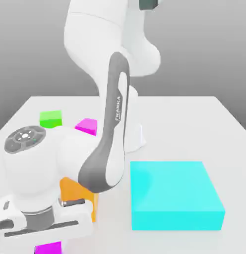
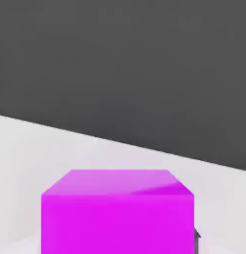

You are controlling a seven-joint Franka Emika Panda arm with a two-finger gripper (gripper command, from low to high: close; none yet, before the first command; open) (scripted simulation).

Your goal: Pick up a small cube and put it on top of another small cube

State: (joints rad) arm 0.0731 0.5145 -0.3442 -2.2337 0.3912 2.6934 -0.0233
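Magenta cube [image 2: 118, 223] is snug between the fingers [image 1: 48, 247], so imo go straight up, nice and slow, and clear the orange block [image 1: 75, 190] before swinging sideways.

A simulated robot test scene is shown, not a furnished room. A white arm [image 1: 114, 94] lettered FRANKA is set up over a plain pale tabletop [image 1: 169, 129] in the exterior view. Behind it, only a blank grey gradient backdrop [image 1: 204, 49] is rendered. Flat-coloured blocks are laid out as props: cyan [image 1: 172, 191], orange [image 1: 80, 196], green [image 1: 50, 119], magenta [image 1: 88, 125] (all untextured, no labels). In the hand view, a magenta cube [image 2: 117, 223] is seen against pale surface and flat dark grey. Computer-rendered lab-style setup is indicated.
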